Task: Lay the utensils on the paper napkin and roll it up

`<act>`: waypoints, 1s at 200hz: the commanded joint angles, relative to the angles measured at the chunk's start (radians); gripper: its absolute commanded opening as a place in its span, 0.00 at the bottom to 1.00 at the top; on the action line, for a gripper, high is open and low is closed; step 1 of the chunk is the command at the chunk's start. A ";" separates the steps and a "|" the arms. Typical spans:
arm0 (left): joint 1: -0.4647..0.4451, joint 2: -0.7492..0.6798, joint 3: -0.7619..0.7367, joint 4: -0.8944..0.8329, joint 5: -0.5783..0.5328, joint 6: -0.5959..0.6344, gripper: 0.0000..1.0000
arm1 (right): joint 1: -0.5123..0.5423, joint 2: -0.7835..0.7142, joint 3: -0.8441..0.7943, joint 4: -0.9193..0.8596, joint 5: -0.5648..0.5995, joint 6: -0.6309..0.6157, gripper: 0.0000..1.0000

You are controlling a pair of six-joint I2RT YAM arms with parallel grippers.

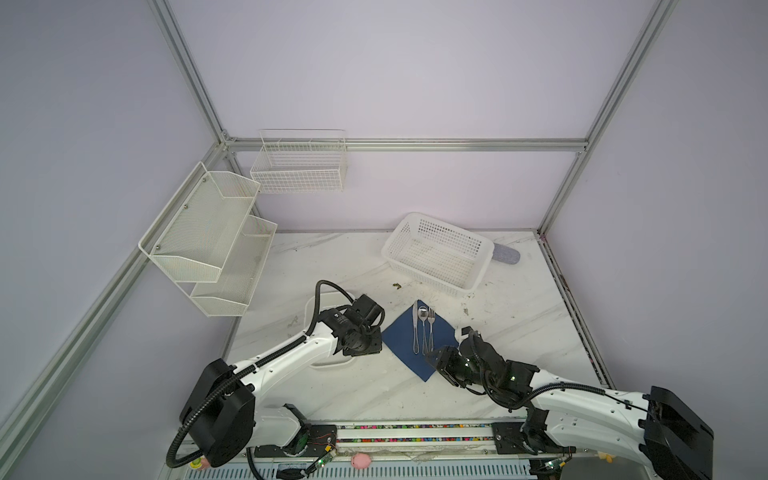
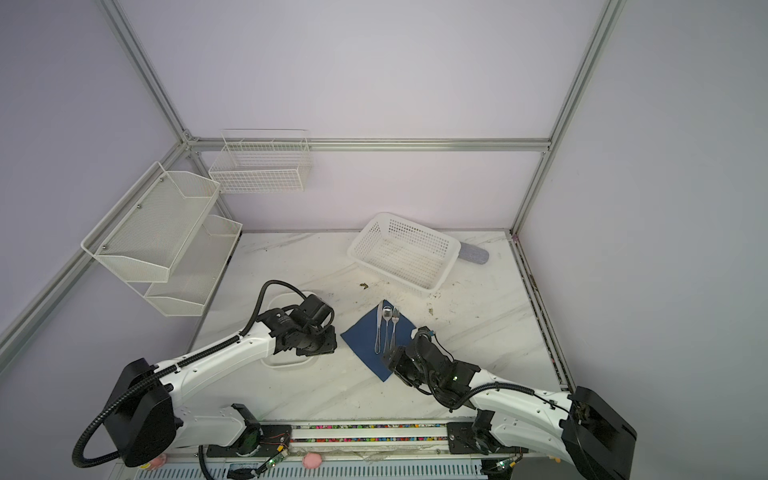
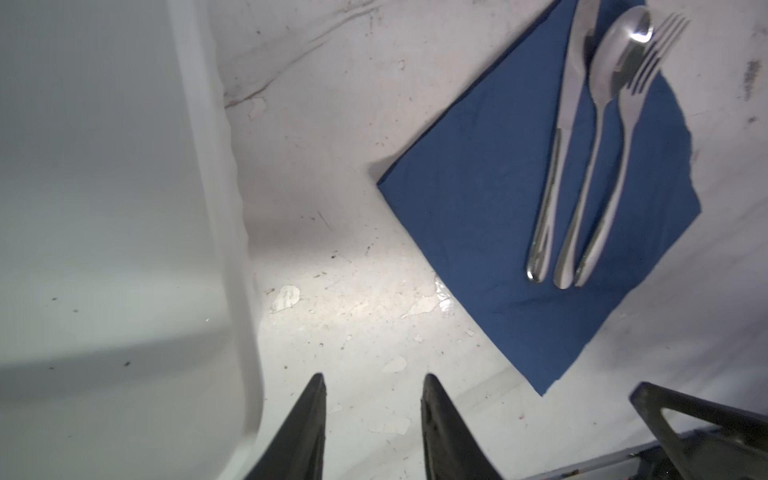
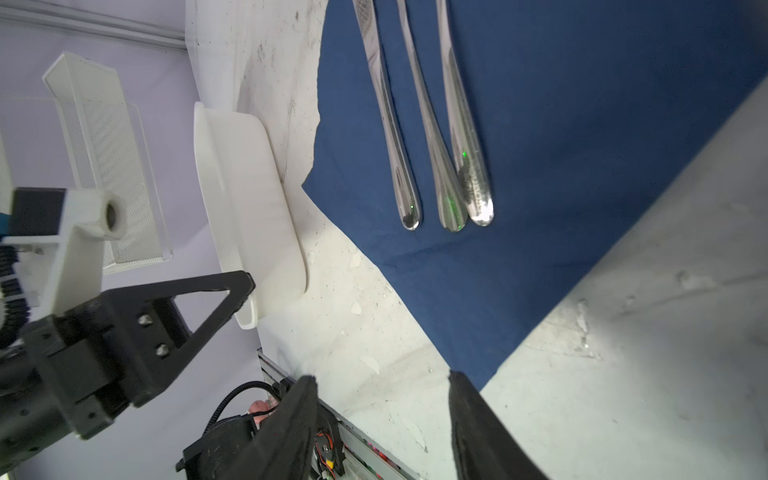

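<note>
Utensils (image 1: 423, 330), 3 pcs, parallel on napkin (image 1: 400, 336); navy, flat.

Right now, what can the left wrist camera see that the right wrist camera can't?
Only the left wrist view shows the tops of the utensils: knife blade, spoon bowl and fork tines. Only the right wrist view shows the white mesh shelf. Both show the navy napkin, the handles lying side by side on it, and the white dish.
</note>
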 commanded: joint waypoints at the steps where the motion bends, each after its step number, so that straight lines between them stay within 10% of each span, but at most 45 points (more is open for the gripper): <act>1: -0.012 -0.014 -0.047 0.131 0.098 0.007 0.37 | 0.020 0.030 -0.032 0.054 0.000 0.098 0.51; 200: -0.084 0.094 -0.042 0.253 0.161 -0.028 0.40 | 0.029 0.149 -0.120 0.222 -0.038 0.153 0.50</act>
